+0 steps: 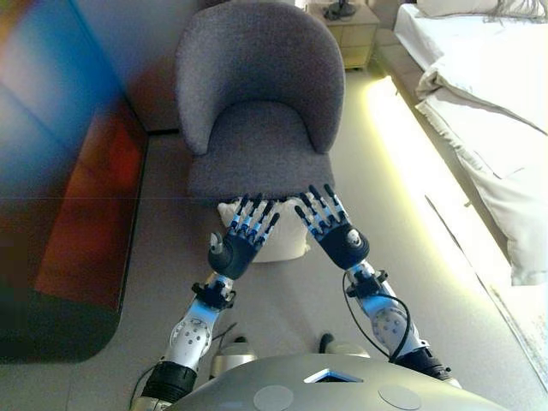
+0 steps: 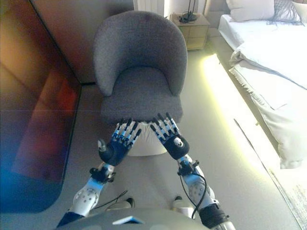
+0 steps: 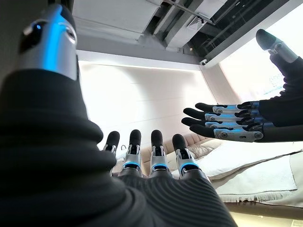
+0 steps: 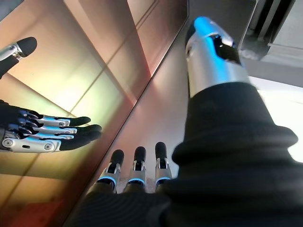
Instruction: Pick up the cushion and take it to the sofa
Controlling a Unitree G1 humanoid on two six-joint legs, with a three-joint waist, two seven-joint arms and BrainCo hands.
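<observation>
A white cushion [image 1: 287, 244] lies on the floor just in front of the grey armchair [image 1: 257, 103], partly hidden behind my two hands. My left hand [image 1: 238, 247] is raised over its left part, fingers straight and spread, holding nothing. My right hand [image 1: 336, 229] hovers over its right part, palm turned inward, fingers straight too. Both hands face each other a short way apart; the left wrist view shows the left hand's fingers [image 3: 142, 149] with the right hand [image 3: 227, 124] across from them. No contact with the cushion shows.
A dark reddish cabinet panel [image 1: 77, 214] runs along the left. A bed with white covers [image 1: 488, 94] stands at the right, with a lit strip along its base. A small nightstand [image 1: 347, 30] sits behind the armchair.
</observation>
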